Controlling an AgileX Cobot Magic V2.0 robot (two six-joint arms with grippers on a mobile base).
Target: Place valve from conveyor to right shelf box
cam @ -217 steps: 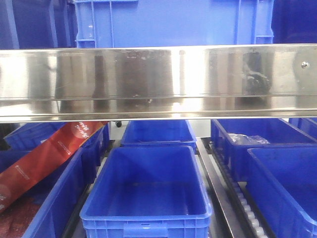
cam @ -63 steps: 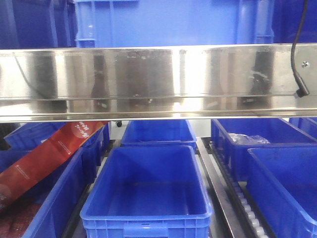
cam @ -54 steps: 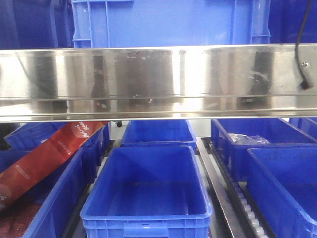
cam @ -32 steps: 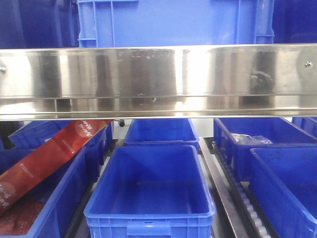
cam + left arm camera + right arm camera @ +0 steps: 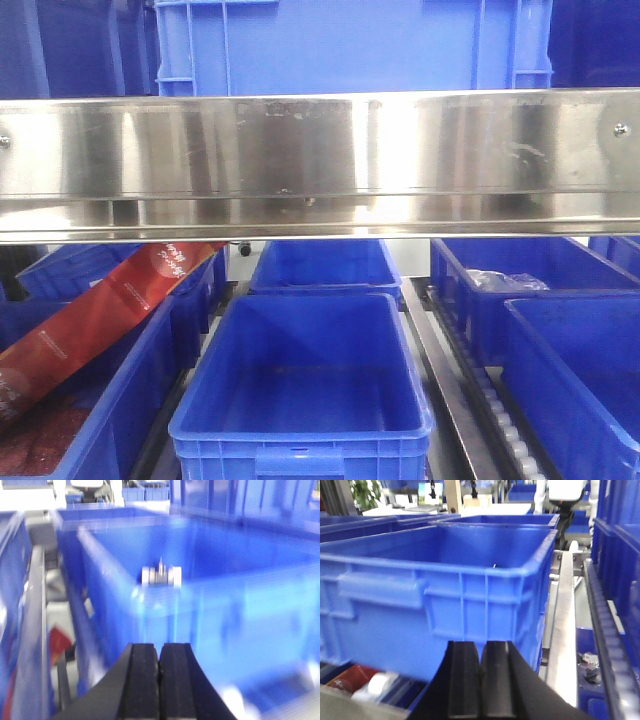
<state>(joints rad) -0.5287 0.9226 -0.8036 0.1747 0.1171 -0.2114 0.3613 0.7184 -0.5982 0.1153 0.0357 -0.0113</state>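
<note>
- The left hand has its two black pads pressed flat together with nothing between them. It faces the wall of a blue bin in a view smeared by motion blur.
- The right hand is likewise pinched closed on nothing, low in front of another blue bin that sits beside a metal rail.
- The valve cannot be placed with confidence. A small pale metallic object shows inside the bin ahead of the left hand, but the blur makes it impossible to say what it is. A roller track appears in the front view.
- The front view shows a steel shelf beam, a bare-floored centre box below it, and a right-hand box. Neither arm is in it.
- Risk: with both hands low and close to bin walls, a quick swing could clip a rim or the rail.
- Risk: the blur suggests fast motion, and any aim taken from that view would likely be unreliable.
- Risk: several identical blue boxes sit side by side, so the wrong one could easily be taken for the right shelf box.
</note>
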